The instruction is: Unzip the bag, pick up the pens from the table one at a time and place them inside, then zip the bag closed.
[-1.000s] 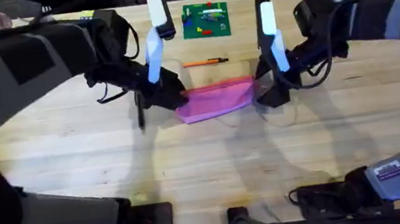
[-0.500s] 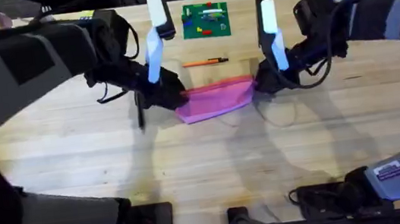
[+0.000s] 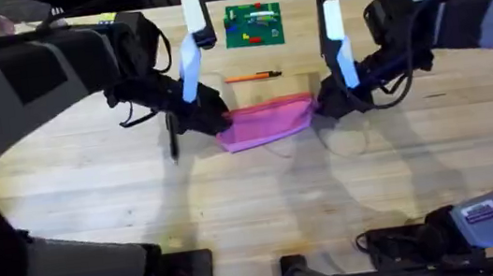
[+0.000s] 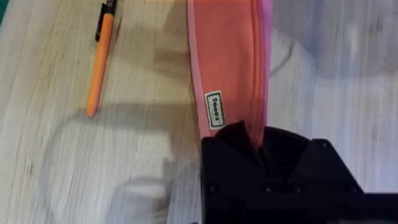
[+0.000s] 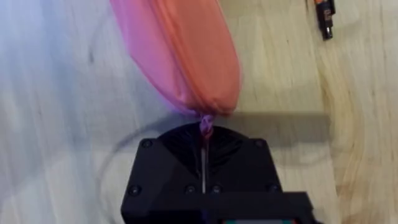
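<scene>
Bag (image 3: 266, 122) is held up over the table (image 3: 255, 203) between both arms, with one orange pen (image 3: 252, 77) just behind it. Left gripper (image 4: 256, 140) is closed on one end of it, beside a small label (image 4: 214, 109). Right gripper (image 5: 204, 134) is closed on the zipper pull (image 5: 204, 126) at the opposite end.

Bright light from above — my arms drop soft gray shadows on the table (image 3: 264, 202). Up close, my arms look blurry.
</scene>
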You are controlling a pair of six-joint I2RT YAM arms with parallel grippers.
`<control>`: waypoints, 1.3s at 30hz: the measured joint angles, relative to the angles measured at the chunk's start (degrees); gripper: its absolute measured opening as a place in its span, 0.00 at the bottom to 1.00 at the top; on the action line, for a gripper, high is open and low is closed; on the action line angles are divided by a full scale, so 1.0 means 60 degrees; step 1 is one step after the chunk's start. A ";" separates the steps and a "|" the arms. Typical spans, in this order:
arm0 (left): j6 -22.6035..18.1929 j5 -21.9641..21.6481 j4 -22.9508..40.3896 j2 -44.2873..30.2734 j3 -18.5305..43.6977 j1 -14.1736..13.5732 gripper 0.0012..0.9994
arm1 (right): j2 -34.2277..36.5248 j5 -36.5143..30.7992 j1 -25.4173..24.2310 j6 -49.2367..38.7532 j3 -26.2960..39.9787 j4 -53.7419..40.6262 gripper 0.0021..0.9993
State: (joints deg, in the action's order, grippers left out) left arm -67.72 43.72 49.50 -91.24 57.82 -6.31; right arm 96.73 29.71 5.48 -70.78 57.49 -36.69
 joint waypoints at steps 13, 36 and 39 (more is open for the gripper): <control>0.0000 0.0005 0.0000 0.0000 0.0000 0.0000 0.04 | -0.2718 0.0044 0.0056 0.0000 -0.0004 -0.0976 0.03; 0.0000 0.0001 0.0029 0.0000 0.0000 0.0004 0.04 | -0.3414 0.0004 0.1942 0.0150 -0.0004 -0.0952 0.03; 0.0000 -0.0006 0.0029 0.0000 0.0000 0.0004 0.04 | -0.3410 -0.0018 0.2263 0.0238 -0.0004 -0.0766 0.03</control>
State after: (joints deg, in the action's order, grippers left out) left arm -67.72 43.68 49.67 -91.24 57.82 -6.28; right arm 76.27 29.61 19.06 -69.36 57.47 -41.29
